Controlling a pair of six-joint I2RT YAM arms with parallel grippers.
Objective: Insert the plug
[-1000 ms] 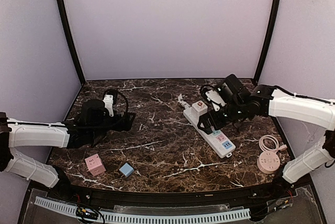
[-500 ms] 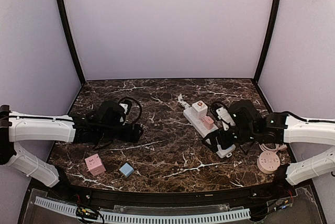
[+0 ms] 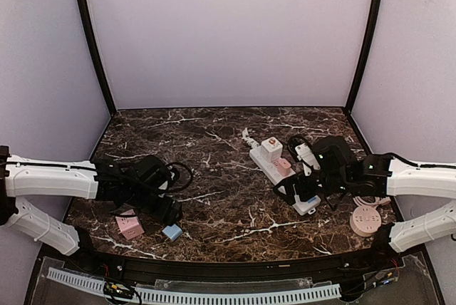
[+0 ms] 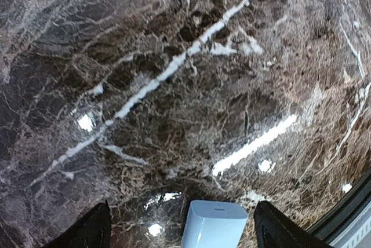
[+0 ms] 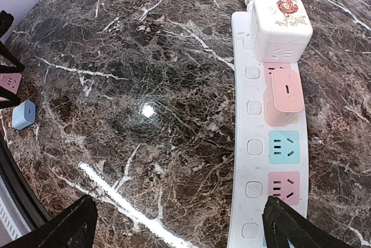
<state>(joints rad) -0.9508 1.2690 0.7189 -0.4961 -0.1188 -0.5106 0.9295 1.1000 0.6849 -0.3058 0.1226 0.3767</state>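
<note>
A white power strip [image 3: 296, 189] lies right of centre, with a white cube adapter [image 3: 271, 147] and a pink plug [image 3: 283, 166] plugged in; it also shows in the right wrist view [image 5: 249, 115]. A light blue plug [image 3: 172, 231] lies near the front left. My left gripper [image 3: 169, 211] is open just above it, and the plug [image 4: 214, 225] sits below the open fingers [image 4: 93, 230]. My right gripper [image 3: 292, 194] is open and empty over the strip's near end, with one finger [image 5: 290, 225] over the strip's free sockets.
A pink cube adapter [image 3: 129, 224] sits left of the blue plug. A round pink socket [image 3: 365, 219] with a coiled cord lies at the front right. The table's raised front edge runs close below both.
My left arm has swung toward the front and come down over the blue plug. My right arm moved from the strip's middle toward its near end, then stayed almost still.
</note>
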